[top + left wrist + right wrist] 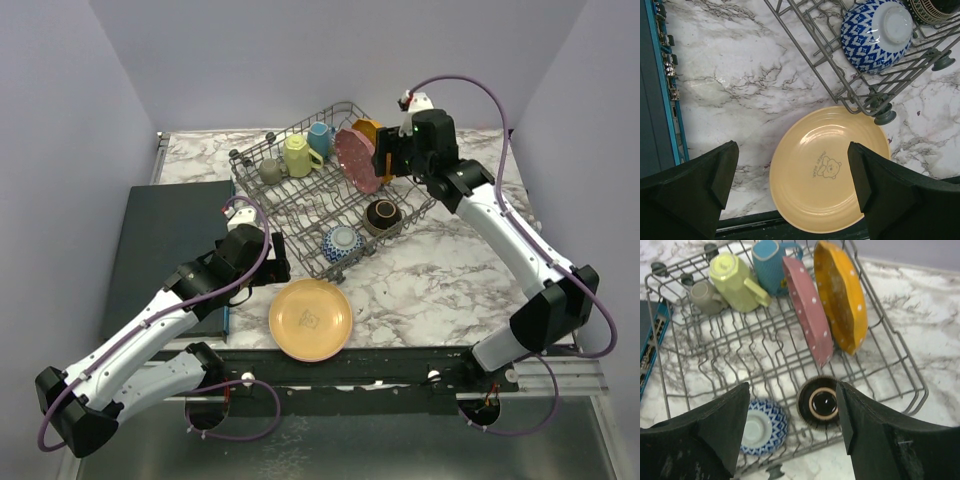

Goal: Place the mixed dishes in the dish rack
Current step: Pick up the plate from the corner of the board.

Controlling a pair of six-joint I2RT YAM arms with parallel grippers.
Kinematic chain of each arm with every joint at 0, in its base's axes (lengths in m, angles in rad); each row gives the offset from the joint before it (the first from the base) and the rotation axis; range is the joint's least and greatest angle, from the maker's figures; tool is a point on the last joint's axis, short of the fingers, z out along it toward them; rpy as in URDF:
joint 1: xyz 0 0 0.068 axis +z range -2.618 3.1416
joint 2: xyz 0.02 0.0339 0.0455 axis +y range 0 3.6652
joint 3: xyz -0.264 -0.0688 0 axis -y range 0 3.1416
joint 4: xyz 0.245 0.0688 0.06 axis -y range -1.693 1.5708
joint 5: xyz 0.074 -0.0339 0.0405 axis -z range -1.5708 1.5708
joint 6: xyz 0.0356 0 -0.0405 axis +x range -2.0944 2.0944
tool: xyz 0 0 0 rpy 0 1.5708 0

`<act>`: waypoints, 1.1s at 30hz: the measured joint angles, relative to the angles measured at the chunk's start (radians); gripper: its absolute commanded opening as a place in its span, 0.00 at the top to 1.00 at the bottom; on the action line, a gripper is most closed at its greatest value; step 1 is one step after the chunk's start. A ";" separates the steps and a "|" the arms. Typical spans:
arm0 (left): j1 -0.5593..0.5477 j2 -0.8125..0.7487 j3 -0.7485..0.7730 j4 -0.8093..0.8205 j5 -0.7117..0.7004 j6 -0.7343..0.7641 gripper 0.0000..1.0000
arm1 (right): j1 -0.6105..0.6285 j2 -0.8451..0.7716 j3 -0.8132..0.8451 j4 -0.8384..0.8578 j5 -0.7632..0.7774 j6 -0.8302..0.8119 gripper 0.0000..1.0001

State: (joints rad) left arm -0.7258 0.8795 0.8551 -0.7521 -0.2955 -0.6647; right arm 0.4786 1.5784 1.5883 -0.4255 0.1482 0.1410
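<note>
The dish rack (300,205) holds a pink dotted plate (355,160) and an orange plate (368,131) on edge. It also holds yellow (297,155), blue (320,138) and olive (270,170) mugs. A dark brown bowl (824,402) and a blue-patterned bowl (762,425) lie upside down at its front. A peach plate (310,318) lies flat on the marble in front of the rack. My left gripper (792,150) hangs open over this plate (827,167), touching nothing. My right gripper (792,389) is open and empty above the rack, near the pink plate (807,315).
A dark flat mat (170,240) with a blue edge (670,85) lies left of the rack. The peach plate reaches the table's black front rail (400,360). A rack foot (885,116) stands just beyond the plate's rim. Purple walls close three sides.
</note>
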 measured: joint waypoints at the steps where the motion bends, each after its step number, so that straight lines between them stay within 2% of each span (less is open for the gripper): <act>1: 0.000 0.001 -0.001 0.001 0.000 -0.001 0.01 | 0.000 -0.024 -0.031 -0.006 -0.008 0.010 0.24; 12: 0.000 0.058 -0.001 0.003 0.000 -0.008 0.01 | 0.000 -0.238 -0.210 -0.079 -0.159 0.082 0.24; 25: 0.000 0.092 -0.001 0.001 0.022 -0.028 0.02 | 0.018 -0.397 -0.408 -0.144 -0.351 0.174 0.25; 31: 0.000 0.140 -0.001 -0.031 0.068 -0.103 0.05 | 0.068 -0.430 -0.505 -0.144 -0.405 0.211 0.26; 33: 0.000 0.154 -0.001 -0.048 0.072 -0.131 0.09 | 0.093 -0.429 -0.532 -0.144 -0.414 0.222 0.27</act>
State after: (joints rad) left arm -0.7258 1.0340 0.8543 -0.8001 -0.2237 -0.7956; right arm 0.5713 1.1492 1.0565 -0.5697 -0.2657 0.3626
